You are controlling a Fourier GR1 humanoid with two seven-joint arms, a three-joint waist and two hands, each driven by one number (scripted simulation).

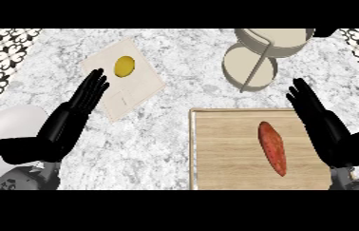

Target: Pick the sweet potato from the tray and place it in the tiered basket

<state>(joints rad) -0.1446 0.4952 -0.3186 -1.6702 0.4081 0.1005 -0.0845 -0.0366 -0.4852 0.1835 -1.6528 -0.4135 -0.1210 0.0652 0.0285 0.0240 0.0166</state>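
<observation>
The sweet potato (272,148) lies on the tray (224,151) at the near right, the tiered basket (263,54) stands behind the tray at the far right, and a lemon (124,66) rests on a napkin (133,90) at the far left.
</observation>
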